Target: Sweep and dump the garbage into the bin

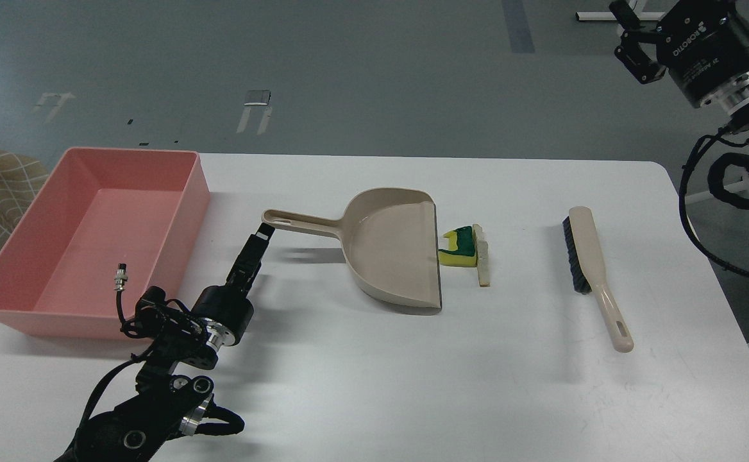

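My left tool [263,235] sits at the end of the dustpan handle [297,223]; I cannot tell whether its fingers are parted or clenched. A poor grip there could twist the dustpan [394,253] away from the garbage. The green-topped yellow sponge scrap [459,250] and pale stick [482,256] lie just beside the pan's lip. The brush [596,273] lies untouched, the pink bin [92,237] far left. My right tool [634,48] hangs released above the surface [413,385].

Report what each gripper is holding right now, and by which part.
The left gripper is at the tip of the dustpan handle, but I cannot tell whether its fingers are parted or clenched, so I can't say whether it is holding it. The right gripper is raised off the table, holding nothing.
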Robot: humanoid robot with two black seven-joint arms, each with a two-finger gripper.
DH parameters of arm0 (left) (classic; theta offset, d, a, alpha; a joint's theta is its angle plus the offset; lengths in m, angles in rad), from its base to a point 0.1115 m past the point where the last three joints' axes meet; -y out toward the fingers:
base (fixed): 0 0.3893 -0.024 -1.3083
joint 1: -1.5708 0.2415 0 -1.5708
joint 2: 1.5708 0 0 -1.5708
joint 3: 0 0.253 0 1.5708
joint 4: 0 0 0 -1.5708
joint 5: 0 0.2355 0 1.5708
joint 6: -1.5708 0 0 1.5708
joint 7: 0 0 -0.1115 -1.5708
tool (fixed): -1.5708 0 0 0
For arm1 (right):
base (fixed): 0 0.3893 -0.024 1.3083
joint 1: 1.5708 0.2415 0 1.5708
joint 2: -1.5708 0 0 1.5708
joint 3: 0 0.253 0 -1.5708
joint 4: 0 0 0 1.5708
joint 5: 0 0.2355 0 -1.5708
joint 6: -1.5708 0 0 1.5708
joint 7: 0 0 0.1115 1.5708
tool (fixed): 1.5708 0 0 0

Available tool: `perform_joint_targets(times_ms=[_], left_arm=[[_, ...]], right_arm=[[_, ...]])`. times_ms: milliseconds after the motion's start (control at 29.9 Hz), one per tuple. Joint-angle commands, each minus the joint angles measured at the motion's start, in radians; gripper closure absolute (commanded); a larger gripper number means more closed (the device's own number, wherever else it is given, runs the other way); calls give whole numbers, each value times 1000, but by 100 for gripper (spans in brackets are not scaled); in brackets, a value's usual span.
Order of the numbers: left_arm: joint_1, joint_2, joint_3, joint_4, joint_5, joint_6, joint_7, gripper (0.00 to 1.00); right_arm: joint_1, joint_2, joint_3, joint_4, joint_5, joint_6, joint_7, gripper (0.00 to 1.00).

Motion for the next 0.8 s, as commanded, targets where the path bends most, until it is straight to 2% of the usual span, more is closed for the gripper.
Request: perform_joint_targets(times_ms=[0,534,768], left_arm=[[-32,-24,0,27,-2,5,0,2],[-49,-31,0,36,-2,11,2,2],[-86,-54,0,93,-2,15,-5,2]], right_arm=[[-15,-4,-2,1,0,5,0,0],[-185,-125,-53,27,-17,3,6,0],[-208,-145,-50,67,-17,0,9,0]])
